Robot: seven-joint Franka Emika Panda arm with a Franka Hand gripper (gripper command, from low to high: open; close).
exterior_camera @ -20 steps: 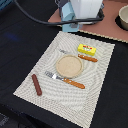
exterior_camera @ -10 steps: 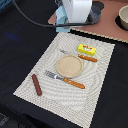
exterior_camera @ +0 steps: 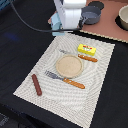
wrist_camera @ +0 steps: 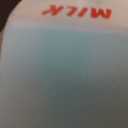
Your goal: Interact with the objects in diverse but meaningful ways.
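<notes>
Holding a pale blue "MILK" carton (wrist_camera: pixel 64 75) at the placemat's (exterior_camera: pixel 95 85) far corner, gripper (exterior_camera: pixel 70 27) partly closed on it, yellow packet (exterior_camera: pixel 86 49) and sausage (exterior_camera: pixel 36 84) lying apart.

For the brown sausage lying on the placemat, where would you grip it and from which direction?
Grip the brown sausage at its middle, coming straight down from above with the fingers closing across its narrow width. It lies flat on the placemat, long and slim, running diagonally, so the fingers should turn crosswise to that line. Bare mat lies on both sides of it; the fork is apart.
</notes>
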